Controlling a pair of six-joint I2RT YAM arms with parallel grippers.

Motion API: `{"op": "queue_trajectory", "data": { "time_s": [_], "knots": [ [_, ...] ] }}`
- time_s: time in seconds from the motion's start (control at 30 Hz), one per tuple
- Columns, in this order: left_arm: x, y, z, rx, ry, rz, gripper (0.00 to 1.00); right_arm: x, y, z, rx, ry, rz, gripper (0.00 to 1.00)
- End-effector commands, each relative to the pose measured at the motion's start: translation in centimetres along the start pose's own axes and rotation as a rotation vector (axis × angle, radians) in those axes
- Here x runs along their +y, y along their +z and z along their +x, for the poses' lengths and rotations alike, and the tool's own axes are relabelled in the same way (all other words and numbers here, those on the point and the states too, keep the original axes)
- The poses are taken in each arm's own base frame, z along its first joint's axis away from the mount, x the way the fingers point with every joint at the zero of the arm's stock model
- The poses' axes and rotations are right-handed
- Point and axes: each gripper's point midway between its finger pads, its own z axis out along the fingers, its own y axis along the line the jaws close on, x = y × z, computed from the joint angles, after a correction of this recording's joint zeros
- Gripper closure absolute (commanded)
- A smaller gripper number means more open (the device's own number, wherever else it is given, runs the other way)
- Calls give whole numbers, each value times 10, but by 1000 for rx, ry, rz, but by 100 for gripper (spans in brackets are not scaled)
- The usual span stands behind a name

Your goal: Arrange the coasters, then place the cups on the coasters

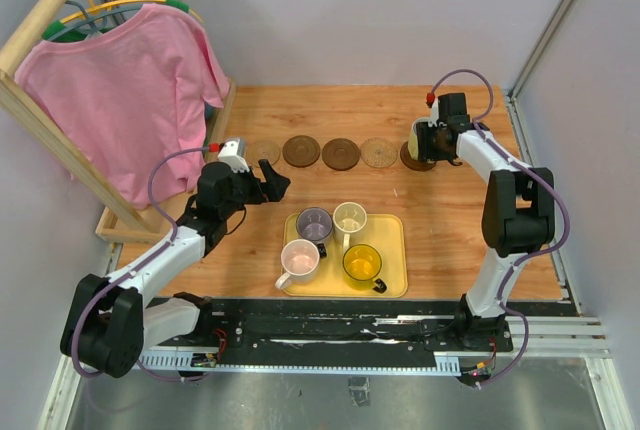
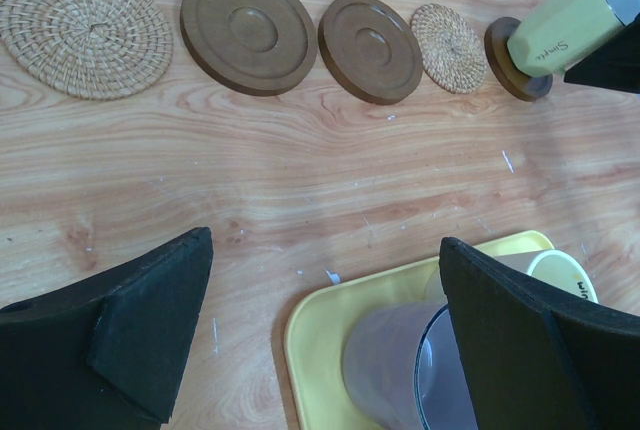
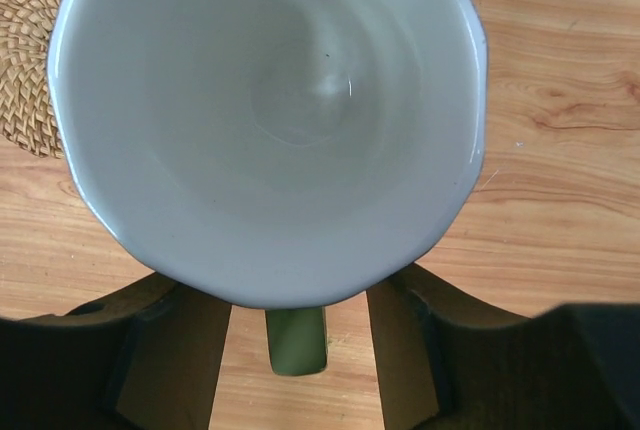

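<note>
Five coasters lie in a row at the back: tan (image 1: 262,151), dark brown (image 1: 301,151), dark brown (image 1: 341,154), tan (image 1: 379,153), and a dark brown one (image 2: 505,58) at the right end. On that last one stands the pale-green cup (image 1: 420,138). My right gripper (image 3: 295,325) is open, and the cup's green handle (image 3: 295,342) sits between its fingers with gaps on both sides. The purple-grey (image 1: 314,223), cream (image 1: 350,218), pink (image 1: 299,261) and yellow (image 1: 362,263) cups stand in the yellow tray (image 1: 394,250). My left gripper (image 2: 330,320) hangs open over bare table beyond the tray's far left corner, holding nothing.
A wooden rack with a pink shirt (image 1: 130,90) on a hanger fills the back left. Grey walls close off the table at the back and right. The right arm (image 1: 515,200) rises along the table's right side.
</note>
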Motion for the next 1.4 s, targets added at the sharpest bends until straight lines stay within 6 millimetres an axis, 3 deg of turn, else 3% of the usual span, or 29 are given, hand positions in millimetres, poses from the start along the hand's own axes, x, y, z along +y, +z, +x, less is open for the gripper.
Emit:
{"op": "queue_trajectory", "data": {
  "time_s": [0.0, 0.33, 0.67, 0.8, 0.97, 1.13, 1.37],
  "knots": [
    [-12, 2, -16, -41, 3, 35, 1, -6, -15, -21, -65, 11, 21, 44],
    [-15, -4, -19, -49, 25, 53, 0, 6, -40, -11, -94, 8, 7, 32],
    [-30, -10, -16, -30, 64, 141, 0, 19, -109, 20, -172, 77, 38, 16],
    [-33, -13, -9, -11, 69, 168, 0, 44, -149, 32, -235, 76, -12, 8],
    [-37, -14, 0, 13, 62, 195, 0, 92, -176, 57, -240, 55, -133, 0],
    [-39, -12, 10, 45, 55, 207, 0, 142, -183, 83, -207, -14, -230, 2],
    [-39, -14, 19, 66, 53, 206, 0, 177, -174, 101, -149, -83, -279, 1]
  ]
}}
